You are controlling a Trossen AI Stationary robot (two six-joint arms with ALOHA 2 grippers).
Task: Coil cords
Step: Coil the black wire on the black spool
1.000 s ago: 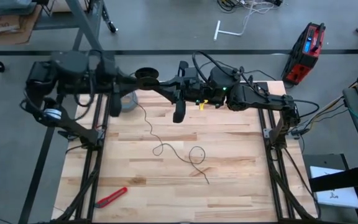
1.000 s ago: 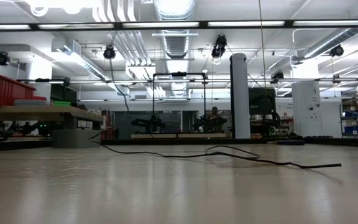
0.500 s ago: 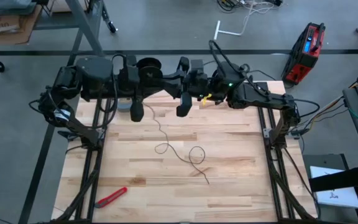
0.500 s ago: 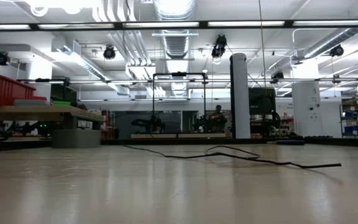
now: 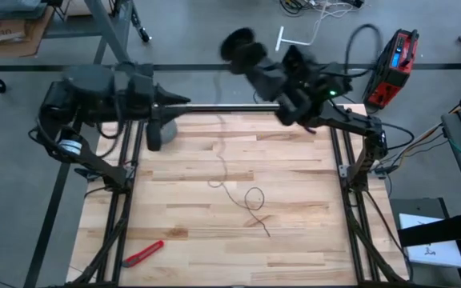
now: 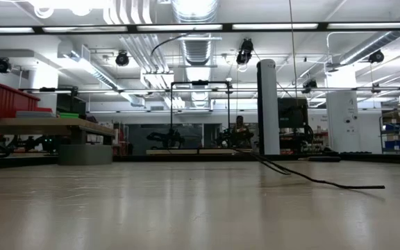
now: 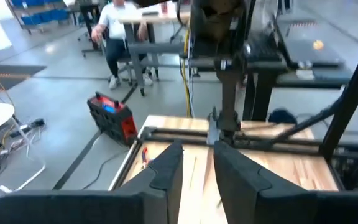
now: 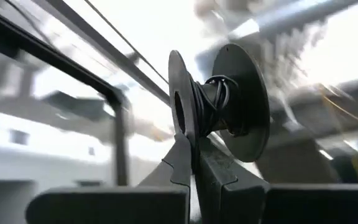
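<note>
The right end effector is raised beyond the table's far edge, its fingers clamped on one flange of the small black reel, which carries a few turns of cord around its hub. From the reel the thin black cord drops to the wooden table, runs down the middle and ends in loose loops near the centre; the low view shows it rising off the surface toward the far side. The left end effector hangs over the far left corner of the table, fingers slightly parted and holding nothing.

The step in hand looks like winding the slack onto the reel. To do it well, the cord wants light, steady tension so each turn lands between the flanges and not over a rim. The left end effector could guide the strand near the reel, and the loops should be drawn out gently so they do not knot. A red utility knife lies near the near left corner, well clear.
</note>
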